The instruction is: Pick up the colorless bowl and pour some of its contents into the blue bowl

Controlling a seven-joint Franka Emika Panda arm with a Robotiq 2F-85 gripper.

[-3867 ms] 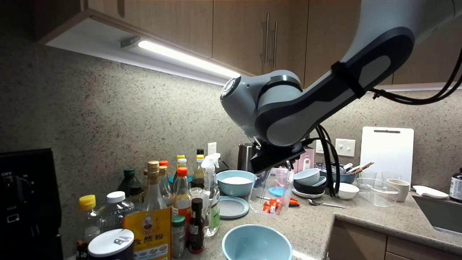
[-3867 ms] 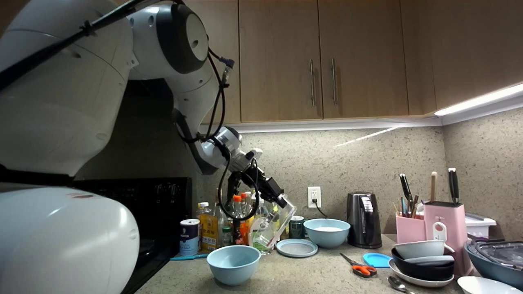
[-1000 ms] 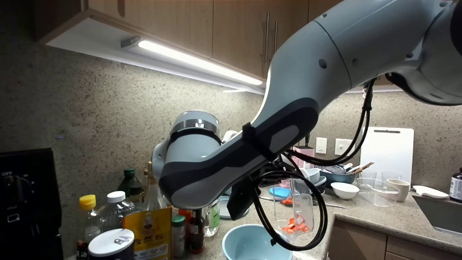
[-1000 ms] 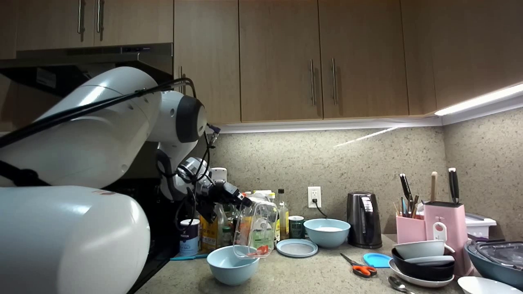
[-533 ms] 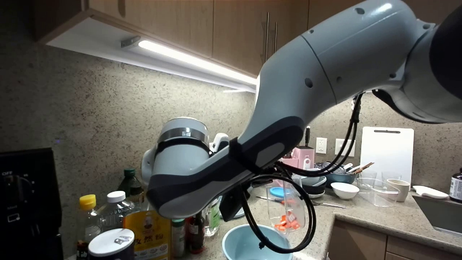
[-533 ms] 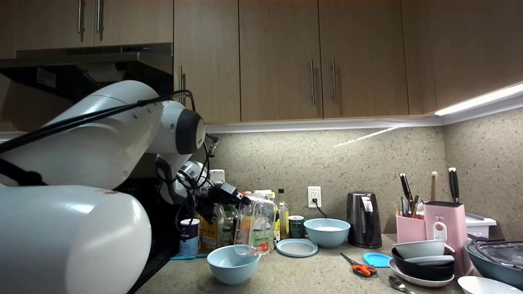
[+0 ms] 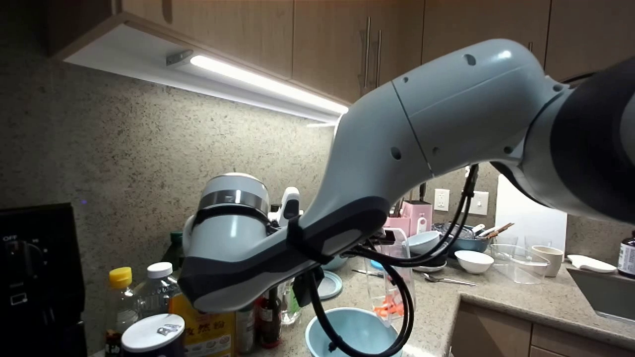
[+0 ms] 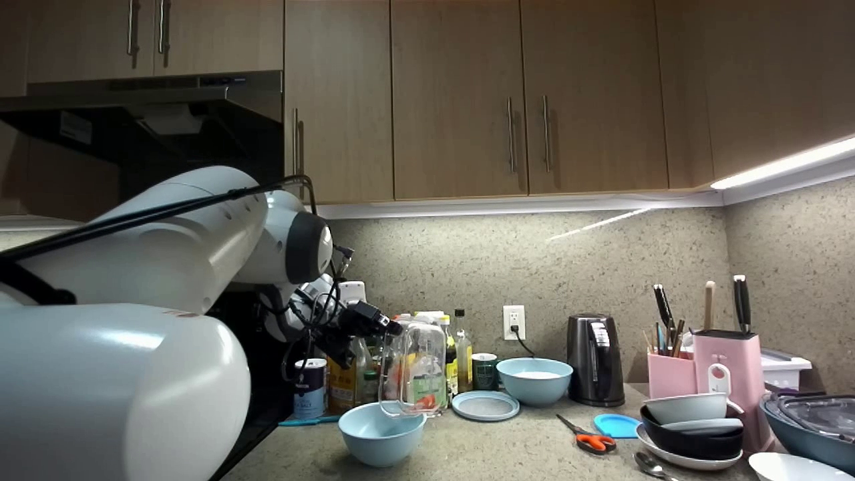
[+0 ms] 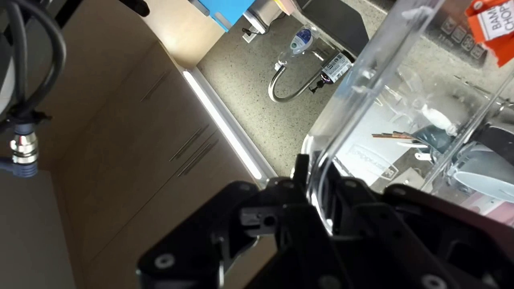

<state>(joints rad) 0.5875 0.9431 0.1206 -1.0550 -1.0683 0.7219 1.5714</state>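
The colorless bowl, a clear box-like container, hangs tilted in the air. Red-orange packets lie in its low corner; they also show in an exterior view and the wrist view. My gripper is shut on the container's wall, one finger on each side; it shows small in an exterior view. The blue bowl stands on the counter below. The container's low end overlaps the bowl's rim in both exterior views. The bowl's inside that shows looks bare; cables hide part of it.
Several bottles stand close behind the container. A light-blue bowl with white contents, a pale round lid, scissors, a kettle and stacked dishes are to its side. Cupboards hang above.
Since the earliest frames my arm has swung, bringing the container from beside the pale lid to the blue bowl. In the last second the arm moves further; the container shifts slightly, packets inside.
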